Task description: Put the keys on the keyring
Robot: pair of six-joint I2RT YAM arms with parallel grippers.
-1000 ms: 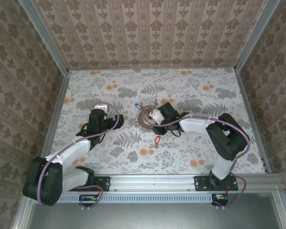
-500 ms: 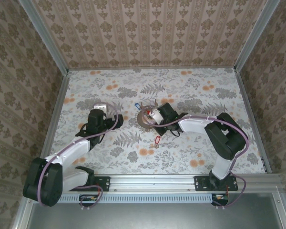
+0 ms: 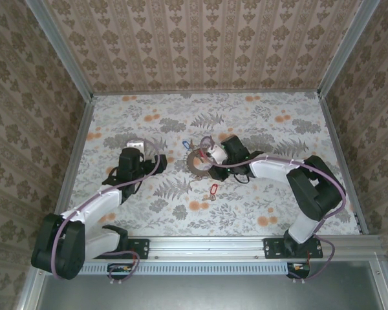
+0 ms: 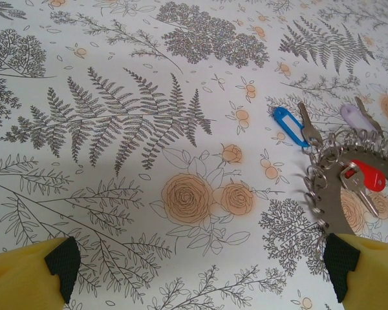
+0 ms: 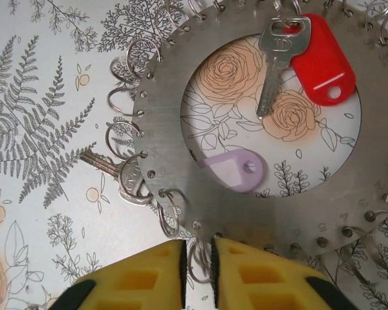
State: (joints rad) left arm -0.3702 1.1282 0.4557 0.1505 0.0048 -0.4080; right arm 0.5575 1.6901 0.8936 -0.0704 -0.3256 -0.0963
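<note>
Right wrist view has the right gripper (image 5: 198,252) with jaws slightly open around a split ring (image 5: 204,278) at the rim of the keyring (image 5: 165,129), middle of the worktop (image 3: 258,116), red-tagged key (image 5: 317,61) lying inside it, and the left gripper (image 4: 202,271) has its jaws wide apart.

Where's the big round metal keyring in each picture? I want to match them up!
Top external: the keyring lies near the middle, at the tip of the right gripper.
Left wrist: the keyring is at the right edge, partly cut off.
Right wrist: the keyring spreads across the upper right, very close up.
Shared landmark: the red-tagged key inside the ring, in both wrist views.
</note>
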